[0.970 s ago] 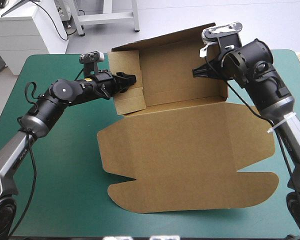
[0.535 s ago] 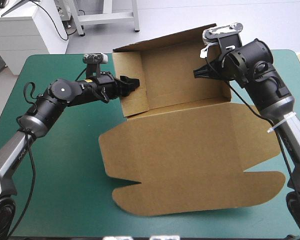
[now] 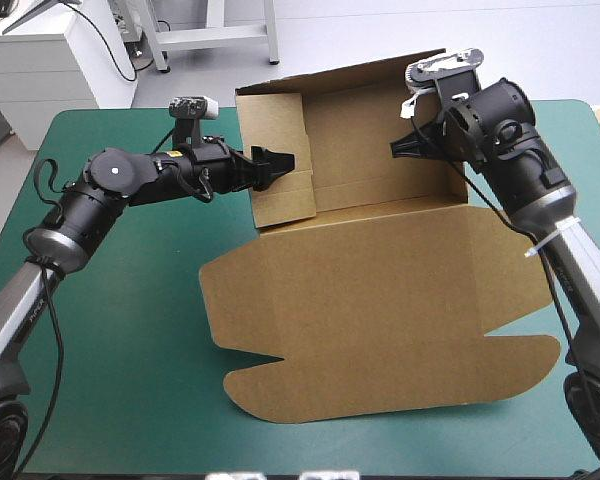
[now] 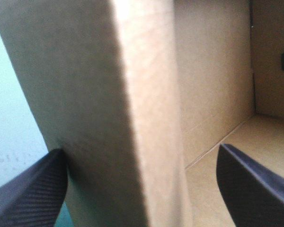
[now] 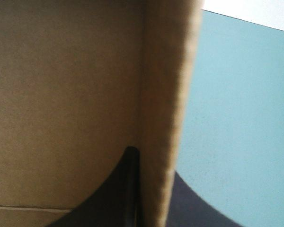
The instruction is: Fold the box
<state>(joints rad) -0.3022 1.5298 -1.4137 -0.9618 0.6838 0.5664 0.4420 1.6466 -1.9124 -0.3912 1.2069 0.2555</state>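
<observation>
Where it lies nearest the robot, the box (image 3: pixel 380 300) is flat lid. A near strip w/ rounded ends points at the near edge of the cover (image 3: pixel 110 340), approx. mid-table. Beyond the lid's fold the tray part begins, its floor flat, the back wall up along the far side and the L and R end walls raised. The tray's long axis runs L–R across the table, w/ the R end skewed a bit farther off. Its open side faces up and toward the robot.

The L gripper (image 3: pixel 283 163) is at the L end wall, fingers wide apart and straddling it w/o a grip. One finger is outside over the cover, the other inside over the tray floor, and the wall stands edge-on between them.

The R gripper (image 3: pixel 398 148) is at the R end wall, up near the back wall. Its fingers are all but closed w/ the board pinched between them, one on each face.
</observation>
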